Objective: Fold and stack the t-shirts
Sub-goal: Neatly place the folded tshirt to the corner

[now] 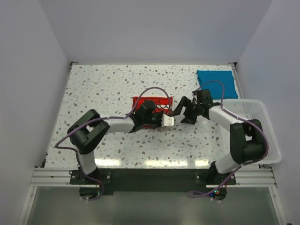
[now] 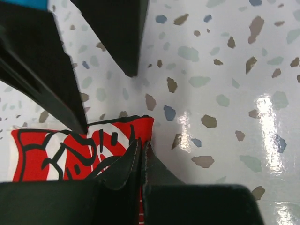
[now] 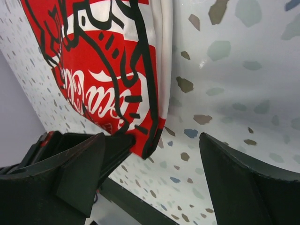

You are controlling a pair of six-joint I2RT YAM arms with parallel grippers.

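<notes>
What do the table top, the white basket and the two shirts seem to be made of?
Table top: speckled terrazzo-look laminate or stone, glossy, since lamps reflect in it. Basket: white plastic, probably, with a moulded lattice wall. Teal-blue shirt and Coca-Cola shirt: soft matte cloth, folded flat; fibre unclear.

The Coca-Cola t-shirt (image 1: 140, 101) lies mid-table (image 1: 103, 89), with the left gripper (image 1: 165, 121) at its near right corner and the right gripper (image 1: 179, 114) just right of that, while the plain t-shirt (image 1: 216, 83) lies in the far right corner, behind the lattice basket (image 1: 269, 140) at the right edge.
</notes>
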